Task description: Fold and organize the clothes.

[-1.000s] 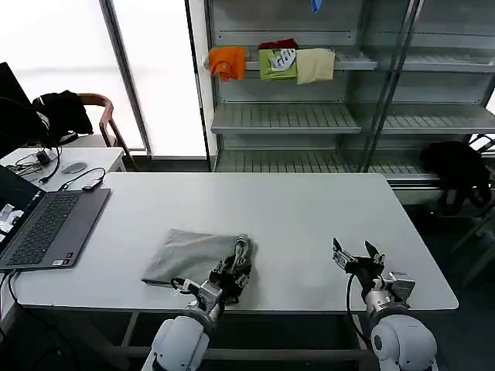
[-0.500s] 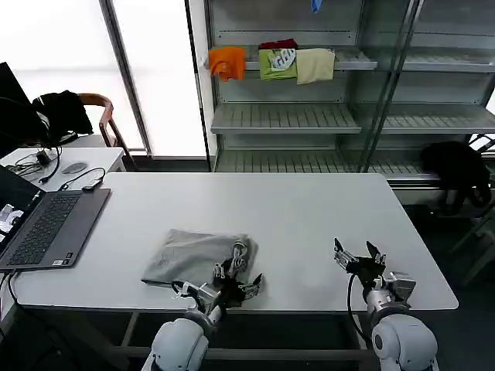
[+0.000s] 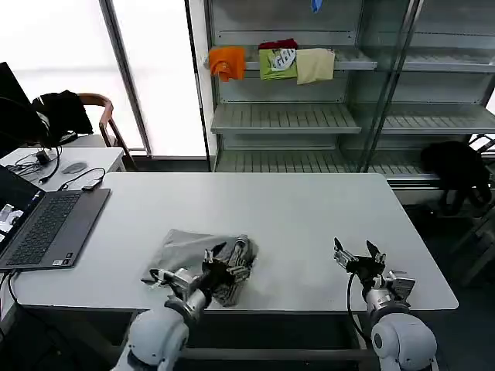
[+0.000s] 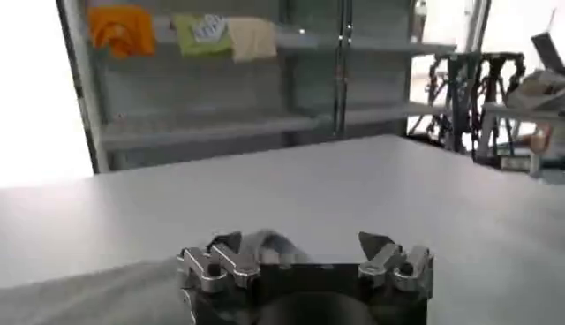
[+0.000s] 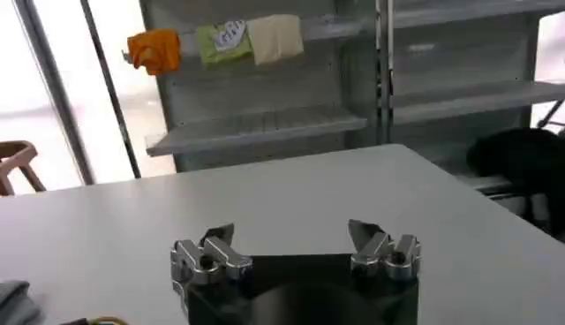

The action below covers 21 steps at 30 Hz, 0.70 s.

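Note:
One of the clothes, a light grey shirt [image 3: 182,249], lies folded on the white table [image 3: 302,216] near the front edge, left of centre. Its right end is bunched up. My left gripper [image 3: 226,267] hovers low over that bunched end with its jaws open. In the left wrist view the left gripper [image 4: 300,243] is spread wide, and the grey fabric [image 4: 88,296] lies beside one finger and under the wrist. My right gripper [image 3: 356,256] rests open above the bare front right of the table. In its own view the right gripper [image 5: 291,237] holds nothing, and a corner of the shirt [image 5: 13,302] shows.
An open laptop [image 3: 46,224] sits at the table's left edge with cables behind it. Metal shelving behind the table carries orange [image 3: 227,62], green [image 3: 277,63] and beige [image 3: 315,66] folded pieces. Black garments lie on a chair [image 3: 58,112] and at the far right [image 3: 456,166].
My left arm has swung left and its gripper has risen a little over the shirt's right end, which is now more rumpled. The right arm has not moved.

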Each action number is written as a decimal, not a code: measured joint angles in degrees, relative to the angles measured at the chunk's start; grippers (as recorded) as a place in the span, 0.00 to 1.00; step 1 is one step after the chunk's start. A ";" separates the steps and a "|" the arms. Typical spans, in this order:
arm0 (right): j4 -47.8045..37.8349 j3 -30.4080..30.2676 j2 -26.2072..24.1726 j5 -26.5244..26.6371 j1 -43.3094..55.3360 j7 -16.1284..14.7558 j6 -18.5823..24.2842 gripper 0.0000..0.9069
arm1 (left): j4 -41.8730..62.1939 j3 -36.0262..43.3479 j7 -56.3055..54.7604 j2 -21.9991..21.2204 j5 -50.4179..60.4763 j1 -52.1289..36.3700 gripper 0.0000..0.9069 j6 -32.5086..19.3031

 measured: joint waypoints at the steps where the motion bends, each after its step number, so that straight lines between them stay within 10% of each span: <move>1: -0.08 -0.05 -0.01 0.00 0.08 0.00 -0.02 1.00 | -0.30 -0.98 0.04 0.36 -1.12 -0.26 1.00 0.00; 21: -0.91 -0.21 0.04 -0.70 -0.02 -0.02 0.06 1.00 | 6.66 -17.77 2.07 5.00 -5.63 -1.07 1.00 -0.74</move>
